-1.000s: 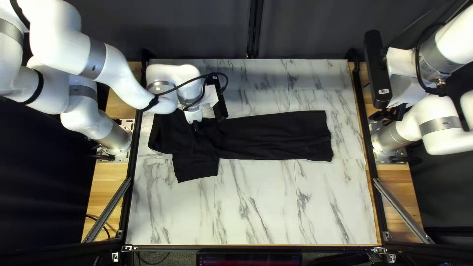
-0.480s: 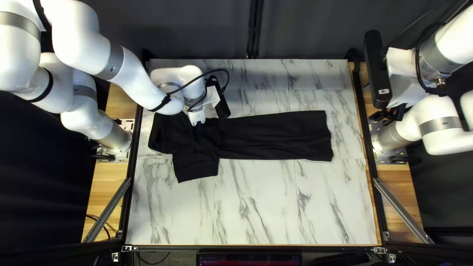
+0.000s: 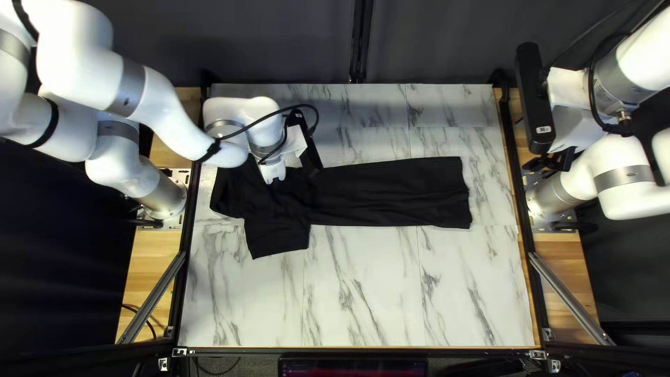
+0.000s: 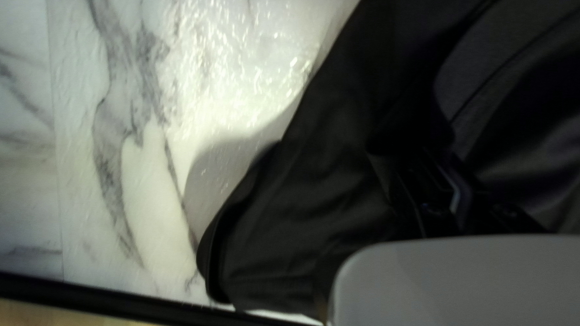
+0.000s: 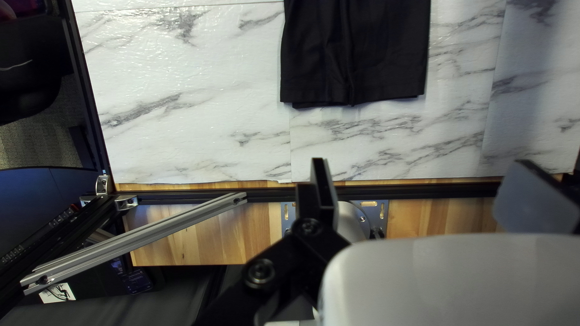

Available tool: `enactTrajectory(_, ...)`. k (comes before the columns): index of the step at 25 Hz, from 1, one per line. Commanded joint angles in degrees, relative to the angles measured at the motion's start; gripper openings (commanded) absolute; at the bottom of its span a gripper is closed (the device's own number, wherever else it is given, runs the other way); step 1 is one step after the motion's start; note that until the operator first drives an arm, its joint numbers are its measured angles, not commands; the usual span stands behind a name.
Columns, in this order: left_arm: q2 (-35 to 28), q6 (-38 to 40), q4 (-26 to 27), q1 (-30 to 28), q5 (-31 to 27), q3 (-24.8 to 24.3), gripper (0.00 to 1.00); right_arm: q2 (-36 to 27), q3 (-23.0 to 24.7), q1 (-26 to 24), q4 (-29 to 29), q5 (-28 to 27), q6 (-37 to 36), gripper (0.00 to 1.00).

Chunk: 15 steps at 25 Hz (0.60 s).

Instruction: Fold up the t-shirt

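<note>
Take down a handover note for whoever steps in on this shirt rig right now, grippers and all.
Left gripper: low at the shirt's collar half; whether it is open or shut can't be read against black cloth.
Right gripper: open, away from the cloth.
Black shirt: laid lengthwise across the table, hem toward the right arm, one sleeve sticking out toward the near edge.
Done: body looks folded narrow.
Left: probably tuck that sleeve, then fold the length.

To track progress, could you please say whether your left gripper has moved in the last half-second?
Yes, the left gripper sits slightly closer to the rail at the table's left.
</note>
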State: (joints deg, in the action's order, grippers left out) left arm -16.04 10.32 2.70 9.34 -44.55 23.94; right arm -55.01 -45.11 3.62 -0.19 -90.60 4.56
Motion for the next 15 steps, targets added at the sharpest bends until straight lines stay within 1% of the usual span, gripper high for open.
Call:
enactTrajectory(1,-3.7,4.26,-2.5,-1.22,-2.33,-1.77,0.03,0.0,0.0,0.0,0.0,0.0,0.0,1.0)
enactTrajectory(4,-4.58,7.16,-4.54,-1.67,-4.45,-1.99,0.04,0.0,0.0,0.0,0.0,0.0,0.0,1.0)
enactTrajectory(6,-3.97,8.95,-5.88,-2.08,-6.0,-1.21,0.04,0.0,0.0,0.0,0.0,0.0,0.0,1.0)
enactTrajectory(7,-3.42,9.63,-6.32,-2.3,-6.57,-0.7,0.05,0.0,0.0,0.0,0.0,0.0,0.0,1.0)
enactTrajectory(8,-3.04,10.03,-6.56,-2.46,-6.99,-0.36,0.14,0.0,0.0,0.0,0.0,0.0,0.0,1.0)
enactTrajectory(9,-2.26,10.46,-6.69,-2.71,-7.38,0.11,0.6,0.0,0.0,0.0,0.0,0.0,0.0,1.0)
enactTrajectory(10,-1.84,10.48,-6.7,-2.71,-7.43,0.3,0.97,0.0,0.0,0.0,0.0,0.0,0.0,1.0)
enactTrajectory(11,-1.12,10.82,-6.83,-2.82,-7.6,0.57,1.0,0.0,0.0,0.0,0.0,0.0,0.0,1.0)
enactTrajectory(15,-1.29,12.46,-7.39,-3.64,-9.02,0.56,1.0,0.0,0.0,0.0,0.0,0.0,0.0,1.0)
